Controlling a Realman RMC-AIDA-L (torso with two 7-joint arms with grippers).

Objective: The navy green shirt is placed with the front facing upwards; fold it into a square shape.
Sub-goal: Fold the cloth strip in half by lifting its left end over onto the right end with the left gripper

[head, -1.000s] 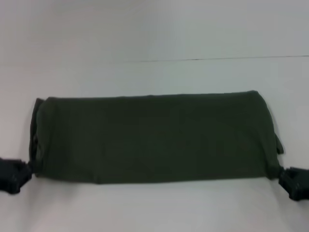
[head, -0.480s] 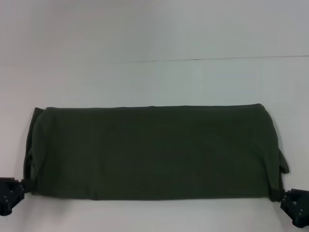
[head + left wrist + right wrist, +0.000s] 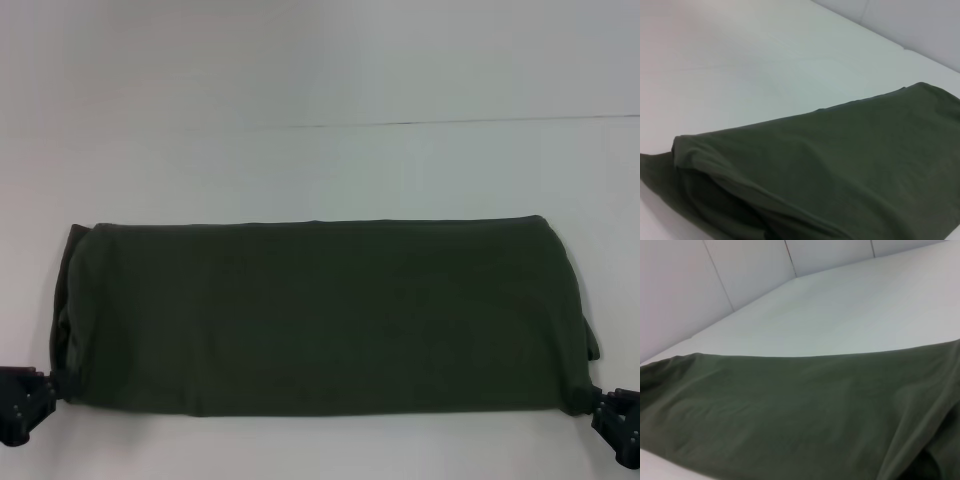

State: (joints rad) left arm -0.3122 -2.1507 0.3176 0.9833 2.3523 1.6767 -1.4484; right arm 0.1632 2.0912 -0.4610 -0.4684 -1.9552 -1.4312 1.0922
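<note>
White and bare around the cloth, the surface runs back to a thin seam line at 12 o'clock in your head view. You have the dark green shirt lying across the middle as a long folded band, plain green side up, stretching from 9 o'clock to 3 o'clock. Your left claw sits at the band's near corner toward 8 o'clock, touching the cloth; your right claw sits at the opposite near corner toward 4 o'clock, also against the fabric. Both claws are closed, pinching the cloth. Layered folds show at the left end. Both wrist views show you only green fabric lying on the white surface.
</note>
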